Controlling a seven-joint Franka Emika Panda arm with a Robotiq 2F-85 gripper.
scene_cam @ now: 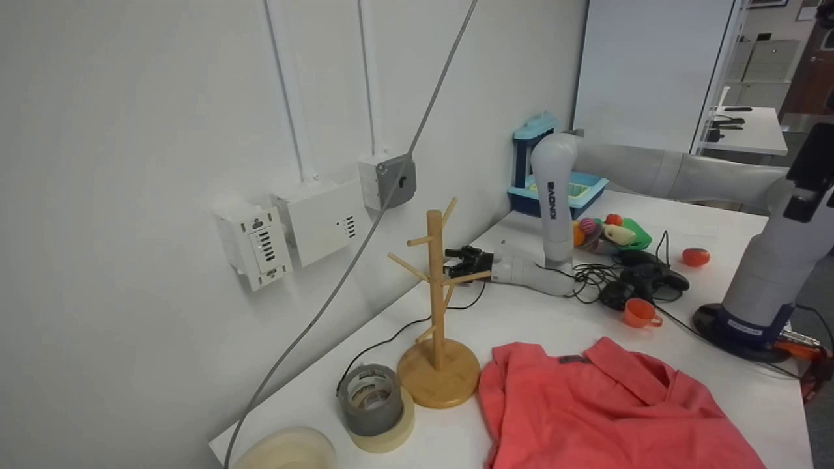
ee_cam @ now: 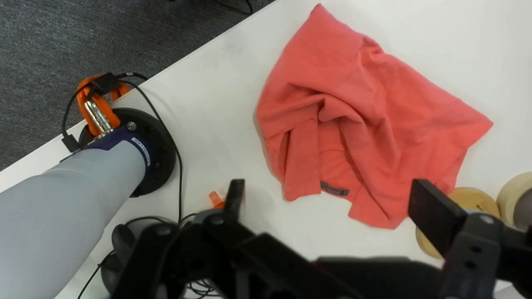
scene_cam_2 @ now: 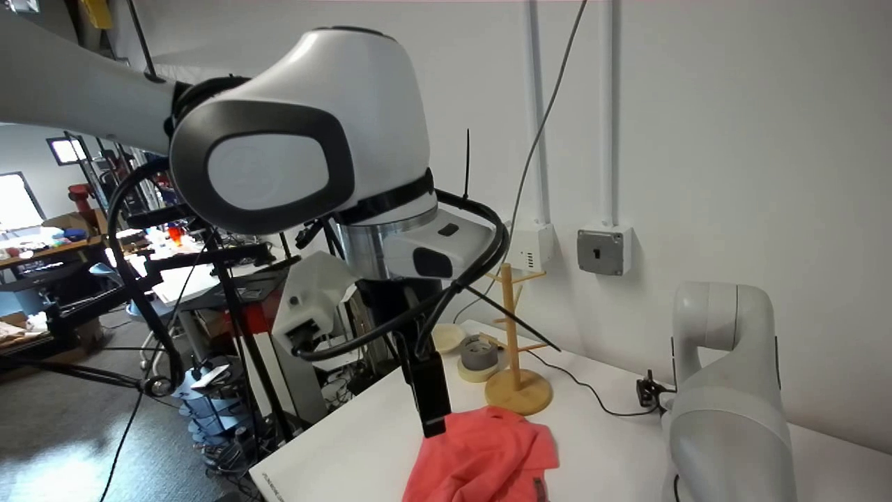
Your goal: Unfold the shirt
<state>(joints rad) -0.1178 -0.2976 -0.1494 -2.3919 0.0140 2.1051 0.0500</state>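
End effector (ee_cam: 326, 193) hangs over bench (ee_cam: 220, 120), fingers spread, gripping nothing. Salmon-red collared shirt (ee_cam: 353, 99) lies crumpled, below and ahead of fingertips in wrist view. Could grab several layers at once since folds overlap; a sideways pull might tip the wooden mug tree (scene_cam: 436, 306) just beside the cloth, beyond one fingertip. Collar, dark label (ee_cam: 334, 189) inside, points back toward end effector; bunched outline, no clear long axis.

Shirt (ee_cam: 374, 112) is matt cloth, stand (scene_cam: 436, 309) smooth wd. & tbl. (ee_cam: 216, 99) smooth.
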